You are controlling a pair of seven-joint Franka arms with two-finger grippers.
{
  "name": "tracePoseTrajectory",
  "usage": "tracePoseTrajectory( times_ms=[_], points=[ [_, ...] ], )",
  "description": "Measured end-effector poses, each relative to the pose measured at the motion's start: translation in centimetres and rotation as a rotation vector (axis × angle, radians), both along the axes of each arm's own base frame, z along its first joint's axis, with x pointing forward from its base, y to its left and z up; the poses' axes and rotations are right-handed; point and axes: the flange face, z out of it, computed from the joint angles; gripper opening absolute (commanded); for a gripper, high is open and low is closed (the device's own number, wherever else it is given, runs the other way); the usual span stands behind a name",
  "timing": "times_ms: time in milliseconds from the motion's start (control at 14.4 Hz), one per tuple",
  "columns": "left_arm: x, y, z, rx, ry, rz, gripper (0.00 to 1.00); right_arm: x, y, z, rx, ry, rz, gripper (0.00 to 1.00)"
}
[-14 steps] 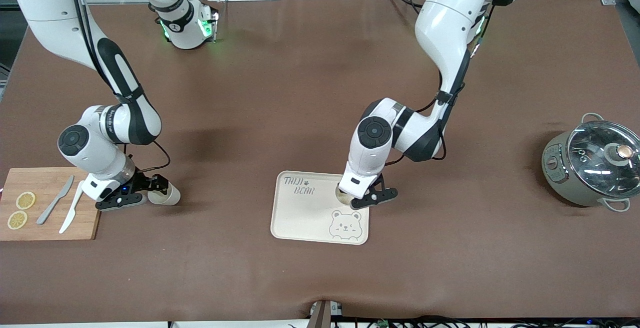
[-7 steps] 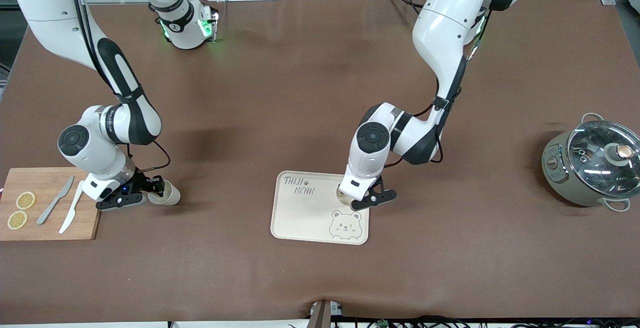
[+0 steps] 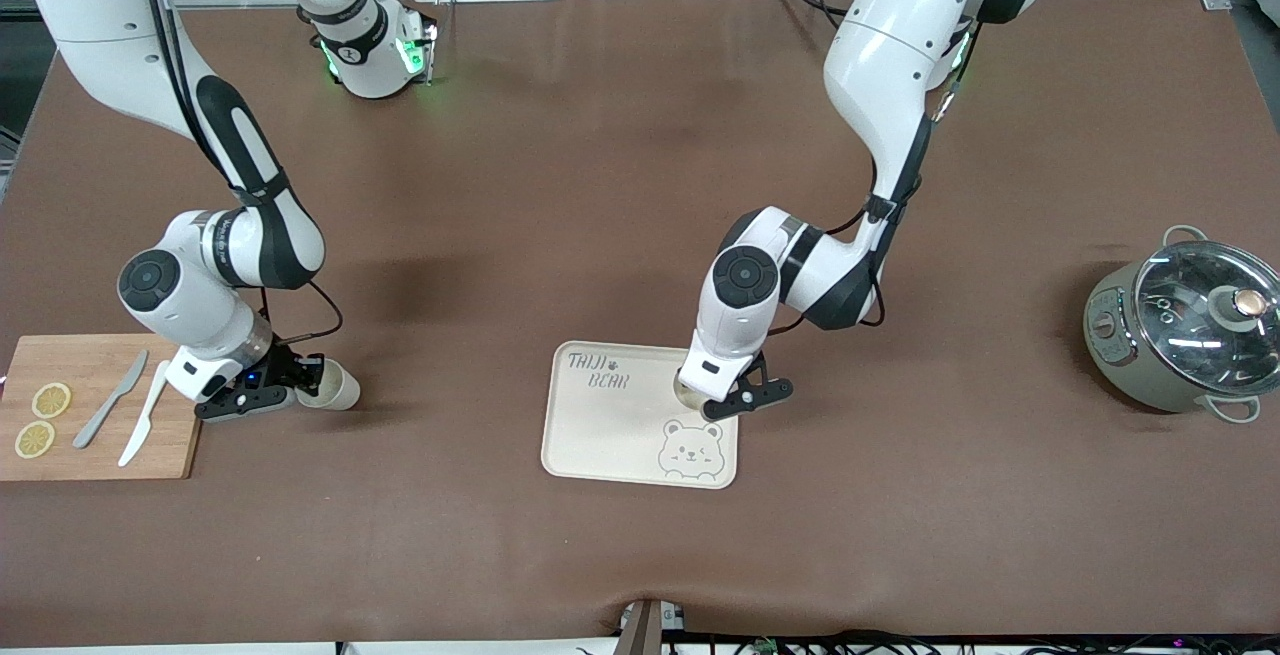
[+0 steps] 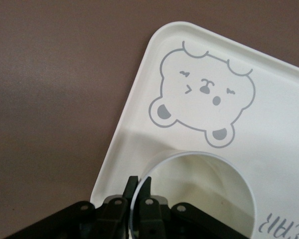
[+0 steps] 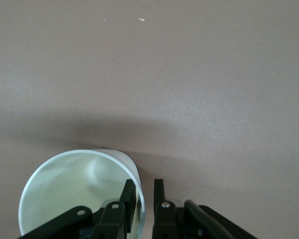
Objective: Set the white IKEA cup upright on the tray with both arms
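Because the right hand (image 5: pixel 144 186) must pinch a wall and not a body, what matters is how the second cup (image 5: pixel 74 194) stands: it rests on the table (image 3: pixel 640 185) beside the wooden cutting board (image 3: pixel 170 455), upright on its base, its mouth facing up toward that hand. The right arm is plainly the nearer one. Its fingers are spread narrowly astride the rim, one inside and one outside, with a sliver of gap at the outer one, so no pinch shows yet. Over at the tray (image 3: pixel 600 435), the left hand (image 4: pixel 139 181) is pressed together on the rim of the upright cup (image 4: pixel 204 199), which stands mouth-up just beside the bear face. From the front view that cup is mostly hidden under the left wrist; only the left wrist view shows the rim caught between the fingers. Likewise, only the right wrist view shows the straddle.
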Motion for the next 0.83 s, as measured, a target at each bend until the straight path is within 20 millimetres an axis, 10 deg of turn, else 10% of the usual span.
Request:
tracePoseTrajectory(
  times_ms=[347, 416, 486, 833],
  points=[
    [-0.02, 0.03, -0.30, 0.000, 0.002, 0.008, 0.06, 0.11, 0.69, 0.48, 0.004, -0.007, 0.009, 0.00],
    [-0.01, 0.02, -0.33, 0.000, 0.001, 0.008, 0.79, 0.11, 0.67, 0.47, 0.004, -0.008, 0.009, 0.00],
    [0.01, 0.02, -0.32, -0.001, 0.000, 0.008, 1.00, 0.11, 0.67, 0.47, 0.004, -0.008, 0.009, 0.00],
    [0.19, -0.11, 0.00, -0.015, -0.016, 0.027, 1.00, 0.28, 0.61, 0.66, 0.003, -0.013, 0.008, 0.00]
  ],
)
